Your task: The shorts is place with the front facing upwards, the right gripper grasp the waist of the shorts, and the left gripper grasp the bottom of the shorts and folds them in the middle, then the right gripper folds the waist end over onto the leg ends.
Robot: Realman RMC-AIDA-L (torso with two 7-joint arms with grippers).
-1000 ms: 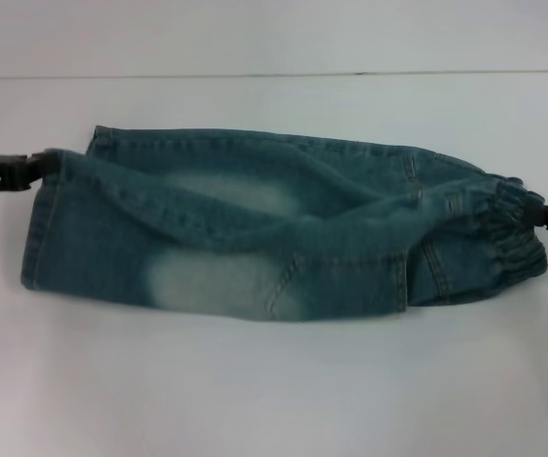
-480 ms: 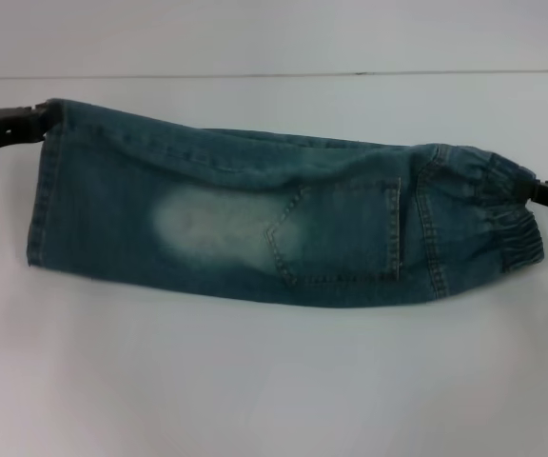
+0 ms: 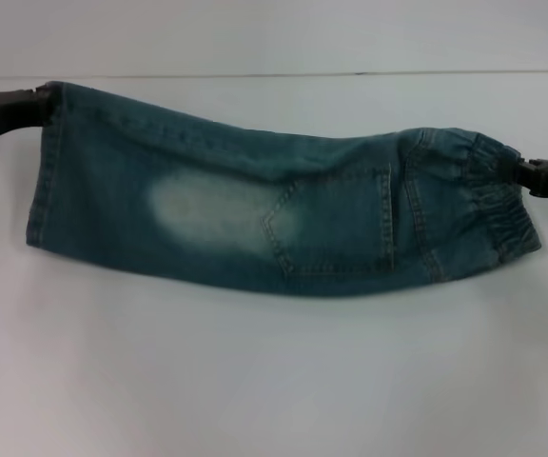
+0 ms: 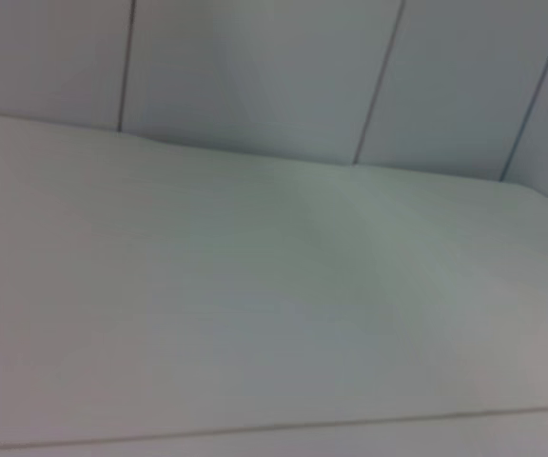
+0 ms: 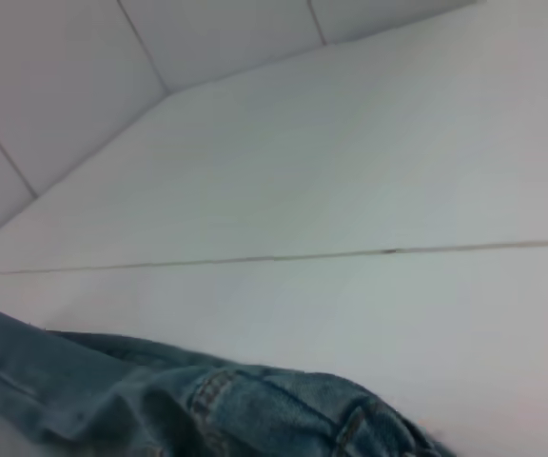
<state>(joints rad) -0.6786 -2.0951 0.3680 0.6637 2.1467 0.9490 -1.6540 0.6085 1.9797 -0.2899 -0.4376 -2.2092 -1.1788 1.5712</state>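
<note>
Currently: shorts (image 3: 283,214) folded lengthwise, stretched across white table (image 3: 274,381) from 9 to 3 o'clock in head view. Back pocket (image 3: 336,224) facing up, pale faded patch (image 3: 207,209) just beside it toward 9. Leg ends (image 3: 46,171) at 9 o'clock, top corner pinched in left gripper (image 3: 38,103), jaws clamped on denim there. Waist (image 3: 488,200) at 3 o'clock, gathered band gripped at its edge by right gripper (image 3: 523,176), jaws closed on it. Top edge sagging between the two grips, lower edge touching table. Right wrist view: crumpled denim with belt loop (image 5: 207,390) close up, table seam behind. Left wrist view: only bare table and panelled wall (image 4: 255,67).
</note>
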